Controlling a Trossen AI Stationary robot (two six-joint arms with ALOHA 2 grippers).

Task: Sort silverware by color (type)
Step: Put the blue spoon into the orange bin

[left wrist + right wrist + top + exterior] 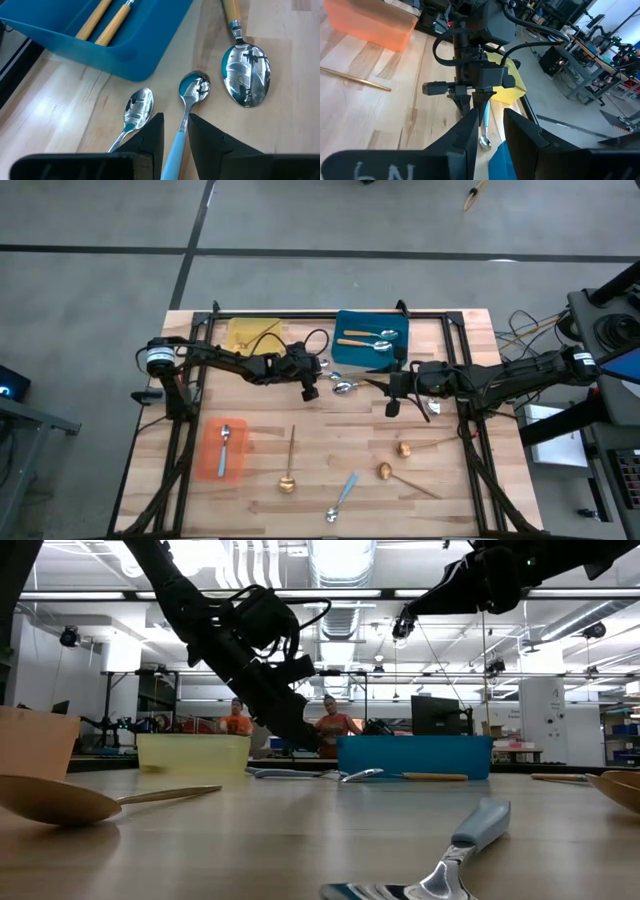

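A spoon with a light-blue handle (195,89) lies beside the blue tray (125,55), and my left gripper (175,120) is part open above its handle. A second blue-handled spoon (138,107) lies just outside one finger. An orange-handled spoon (245,75) rests on the table close by. The blue tray (398,352) holds two orange-handled spoons (368,339). The orange tray (212,455) holds one blue-handled spoon (225,442). Three gold spoons (288,470) (405,448) (385,471) and a blue-handled spoon (341,497) lie on the near half of the table. My right gripper (393,402) hangs slightly open above the table, facing the left one. My left gripper has its two fingers above the spoon's light-blue handle (173,150), in line with it. The fingers slant down toward the table's right side. The spoon's bowl (196,86) rests on the table ahead of the fingertips.
A yellow tray (255,335) stands at the far left of the blue one. A dark frame (460,360) runs along the table's edges. People stand in the room beyond the far edge. Bare wood lies between the orange tray and the gold spoons.
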